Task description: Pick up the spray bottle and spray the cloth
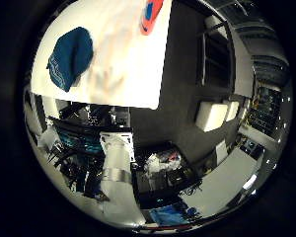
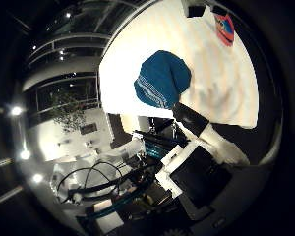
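Item: spray bottle (image 2: 225,28), orange and blue, lying on the white table (image 1: 128,74) near its far edge, well apart from my hand (image 2: 196,162) and untouched

Item: blue cloth (image 2: 162,78), bunched, resting on the same table near the edge closest to me, well apart from the bottle; one of my fingers (image 2: 191,118) crosses the view just beside it, though I cannot tell whether it touches

Item: my hand, off the table's edge, holding nothing; the one finger in view reaches out fairly straight, not curled round anything
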Controlling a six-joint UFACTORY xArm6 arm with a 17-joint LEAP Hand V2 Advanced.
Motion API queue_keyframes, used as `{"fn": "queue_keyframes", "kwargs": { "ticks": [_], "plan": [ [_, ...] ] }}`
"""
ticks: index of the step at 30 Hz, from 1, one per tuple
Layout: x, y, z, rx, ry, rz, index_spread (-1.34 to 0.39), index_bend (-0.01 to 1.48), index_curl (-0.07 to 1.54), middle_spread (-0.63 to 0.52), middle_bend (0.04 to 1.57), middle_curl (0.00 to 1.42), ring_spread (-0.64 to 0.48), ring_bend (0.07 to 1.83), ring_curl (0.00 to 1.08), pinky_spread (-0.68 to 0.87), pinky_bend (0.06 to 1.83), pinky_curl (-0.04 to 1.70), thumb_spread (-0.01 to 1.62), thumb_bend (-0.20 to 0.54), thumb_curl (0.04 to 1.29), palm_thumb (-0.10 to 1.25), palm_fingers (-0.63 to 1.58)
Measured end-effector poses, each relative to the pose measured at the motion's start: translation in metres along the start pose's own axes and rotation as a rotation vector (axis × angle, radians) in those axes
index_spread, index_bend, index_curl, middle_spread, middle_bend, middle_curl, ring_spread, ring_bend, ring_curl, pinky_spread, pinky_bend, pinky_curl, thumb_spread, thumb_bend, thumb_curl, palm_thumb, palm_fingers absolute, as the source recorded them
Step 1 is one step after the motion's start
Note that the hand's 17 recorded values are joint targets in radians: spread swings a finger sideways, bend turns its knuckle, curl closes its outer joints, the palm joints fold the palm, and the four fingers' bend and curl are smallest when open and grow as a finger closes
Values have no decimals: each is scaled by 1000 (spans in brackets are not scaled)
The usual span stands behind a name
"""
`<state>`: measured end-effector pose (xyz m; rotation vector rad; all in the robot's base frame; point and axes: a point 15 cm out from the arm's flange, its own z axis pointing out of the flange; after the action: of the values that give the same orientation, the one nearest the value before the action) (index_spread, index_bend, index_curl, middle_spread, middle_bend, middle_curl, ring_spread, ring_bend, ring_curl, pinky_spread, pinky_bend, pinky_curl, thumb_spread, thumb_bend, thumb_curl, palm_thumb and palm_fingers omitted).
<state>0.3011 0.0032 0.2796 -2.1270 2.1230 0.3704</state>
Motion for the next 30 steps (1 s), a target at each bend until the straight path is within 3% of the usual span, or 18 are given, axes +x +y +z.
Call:
{"fn": "queue_keyframes", "kwargs": {
  "ticks": [12, 30],
  "plan": [
    [-36, -1, 3, 146, -199, 53, -232, 169, 350, 48, 212, 386, 184, 327, 283, 419, 344, 260, 1073, -21, 391, 770, 380],
    [55, -14, 14, 501, -451, 341, -217, 169, 326, 24, 272, 407, 135, 453, 296, 407, 421, 252, 1076, -21, 389, 742, 371]
  ]
}}
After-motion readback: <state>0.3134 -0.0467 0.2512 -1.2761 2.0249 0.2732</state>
